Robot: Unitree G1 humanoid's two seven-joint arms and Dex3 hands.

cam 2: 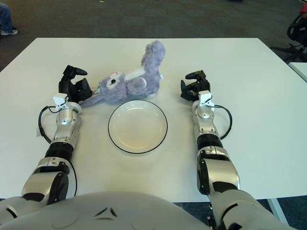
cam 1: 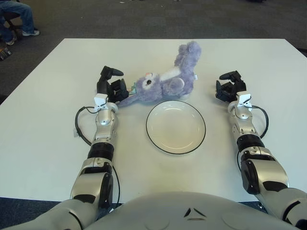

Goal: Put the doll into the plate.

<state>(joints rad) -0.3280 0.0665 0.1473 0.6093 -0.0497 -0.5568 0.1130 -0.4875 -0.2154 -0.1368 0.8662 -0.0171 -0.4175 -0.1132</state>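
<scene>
A purple plush bunny doll lies on its side on the white table, just behind the plate, with one long part raised toward the back. The white plate with a dark rim is at the table's middle and holds nothing. My left hand is at the doll's left end. Its thumb is lifted and its fingers are nearly closed beside the doll's floppy tip, not closed round it. My right hand shows to the right of the doll and plate, apart from both, with relaxed fingers and nothing in it.
The white table stretches wide on both sides of my arms. Dark carpet lies beyond its far edge. A seated person's legs show at the far left, and a chair at the far right.
</scene>
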